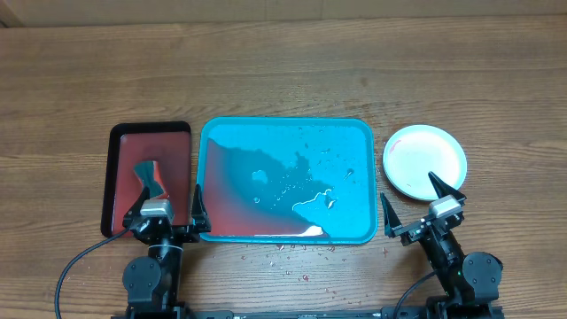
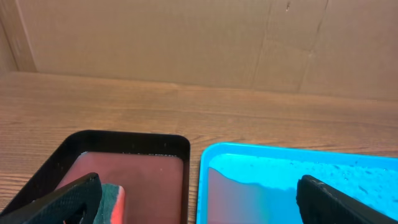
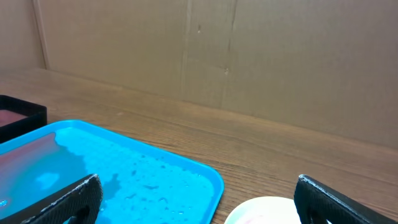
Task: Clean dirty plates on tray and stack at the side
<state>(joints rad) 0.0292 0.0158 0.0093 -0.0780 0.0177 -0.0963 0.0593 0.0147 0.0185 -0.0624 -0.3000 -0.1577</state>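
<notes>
The turquoise tray [image 1: 283,122] lies mid-table with no plates on it, wet with droplets and a reddish pool at its front left. It also shows in the left wrist view [image 2: 298,168] and the right wrist view [image 3: 124,168]. A white plate [image 1: 423,159] with faint pink smears sits on the table right of the tray; its edge shows in the right wrist view [image 3: 264,211]. The light blue and yellow-green plates are not visible. My left gripper [image 1: 168,208] [image 2: 199,205] is open and empty, straddling the gap between the two trays. My right gripper [image 1: 412,197] [image 3: 199,205] is open and empty, in front of the plate.
A dark red tray with black rim [image 1: 151,133] [image 2: 124,165] lies left of the turquoise tray and holds a green-and-red sponge [image 1: 149,177] [image 2: 112,199]. Small red specks [image 1: 292,257] dot the table in front of the tray. A cardboard wall stands behind the table.
</notes>
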